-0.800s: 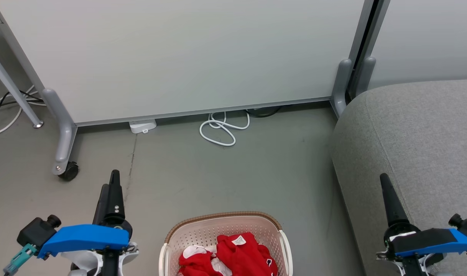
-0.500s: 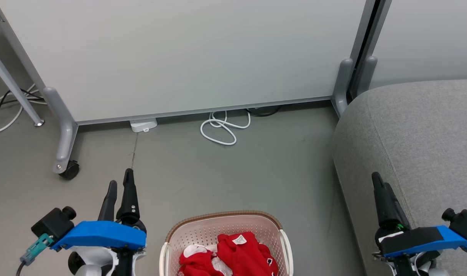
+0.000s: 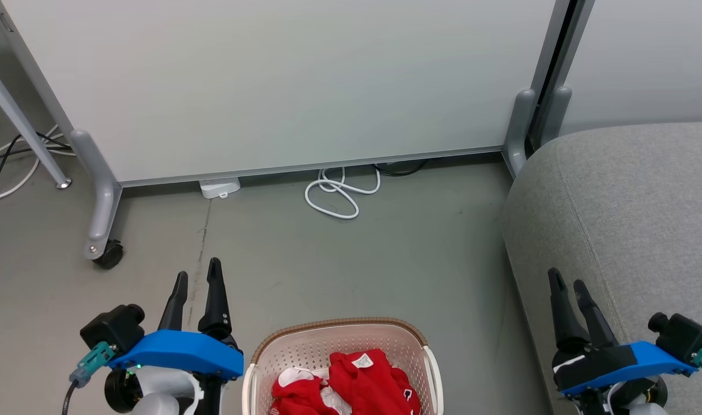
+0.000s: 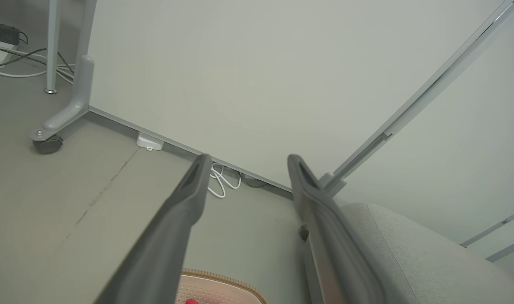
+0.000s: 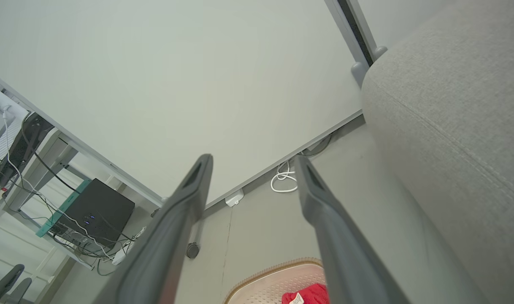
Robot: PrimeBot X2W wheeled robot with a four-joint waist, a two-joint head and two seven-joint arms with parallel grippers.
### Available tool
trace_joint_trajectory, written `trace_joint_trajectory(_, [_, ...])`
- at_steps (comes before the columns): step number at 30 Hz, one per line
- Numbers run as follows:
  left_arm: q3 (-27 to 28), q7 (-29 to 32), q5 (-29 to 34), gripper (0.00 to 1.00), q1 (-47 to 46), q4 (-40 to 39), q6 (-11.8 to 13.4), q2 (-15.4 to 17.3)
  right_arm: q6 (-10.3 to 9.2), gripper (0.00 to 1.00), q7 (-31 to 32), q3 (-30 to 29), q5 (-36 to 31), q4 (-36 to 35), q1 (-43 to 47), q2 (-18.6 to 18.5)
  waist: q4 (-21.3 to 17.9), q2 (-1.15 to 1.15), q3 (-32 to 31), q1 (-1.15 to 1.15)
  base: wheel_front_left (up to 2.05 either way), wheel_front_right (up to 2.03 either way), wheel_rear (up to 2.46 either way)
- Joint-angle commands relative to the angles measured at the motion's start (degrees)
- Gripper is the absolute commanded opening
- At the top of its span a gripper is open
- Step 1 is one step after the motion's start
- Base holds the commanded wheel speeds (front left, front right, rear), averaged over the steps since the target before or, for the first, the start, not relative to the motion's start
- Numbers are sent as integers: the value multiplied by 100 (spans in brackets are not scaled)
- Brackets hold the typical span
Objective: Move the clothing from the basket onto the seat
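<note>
Turned left jaws and right jaws, kept fully open, both empty; shifted left jaws toward basket (image 3: pixel 339 323), bottom centre. Clothing (image 3: pixel 359 387) heaped inside; seat (image 3: pixel 633 202), right side, bare. Grab not yet begun.

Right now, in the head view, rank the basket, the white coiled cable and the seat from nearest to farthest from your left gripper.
1. The basket: just right of the left gripper, at the view's bottom edge.
2. The white coiled cable: farther ahead and to the right.
3. The seat: far over on the right side.
</note>
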Motion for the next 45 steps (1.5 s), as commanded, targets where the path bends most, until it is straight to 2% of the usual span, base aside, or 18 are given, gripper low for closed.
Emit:
trace_joint_trajectory(1, [-55, -63, 187, 100, -172, -18, 27, 51, 11, 100, -57, 10, -203, -24, -143, -28, 4, 0, -2, 0, 0, 0, 0])
trace_joint_trajectory(30, [-586, -486, 1844, 100, -343, 228, 306, 136, 15, 100, -478, 181, -2038, 147, -208, -35, 119, 0, -33, 0, 0, 0, 0])
trace_joint_trajectory(45, [-786, -669, 2537, 100, -420, 365, 327, 144, 16, 100, -665, 212, -2828, 242, -251, -37, 171, 0, -12, 0, 0, 0, 0])
